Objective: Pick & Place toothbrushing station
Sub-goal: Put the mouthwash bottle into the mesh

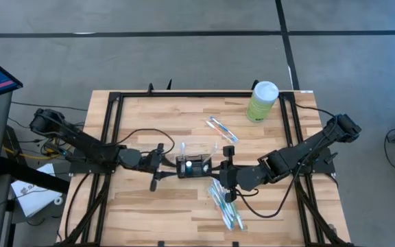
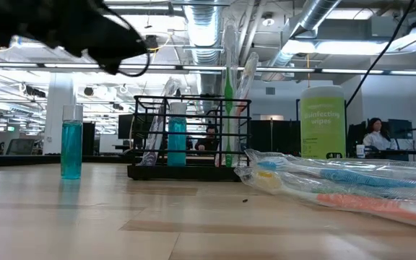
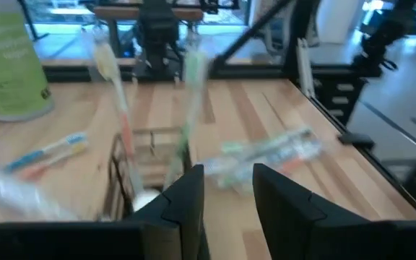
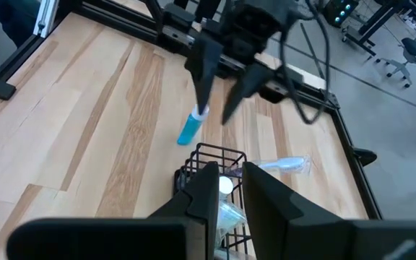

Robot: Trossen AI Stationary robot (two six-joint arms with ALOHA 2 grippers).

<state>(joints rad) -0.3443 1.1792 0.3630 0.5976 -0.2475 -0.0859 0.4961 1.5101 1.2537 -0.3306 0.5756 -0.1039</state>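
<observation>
The toothbrushing station [image 1: 194, 166] is a low black wire holder [image 2: 193, 98] resting on its base at mid-table. A blue bottle [image 2: 177, 137] and upright wrapped toothbrushes [image 2: 230, 94] stand in it. A second blue bottle [image 2: 71, 141] stands on the table left of it. My left gripper [image 3: 227, 173] hangs open above that bottle [image 4: 190, 128], touching nothing. My right gripper [image 4: 230, 173] hovers over the holder's right end, nearly shut and empty. My right gripper has nothing between its two fingers. The brush seen past them reaches down into the holder. The fingers touch no brush.
A pale-green wipes canister [image 1: 261, 101] stands at the far right. Wrapped toothbrushes lie in front of the holder [image 1: 225, 206] and behind it [image 1: 221, 129]. A black frame [image 1: 112, 137] runs along the table's sides. Bare wood lies at the near left.
</observation>
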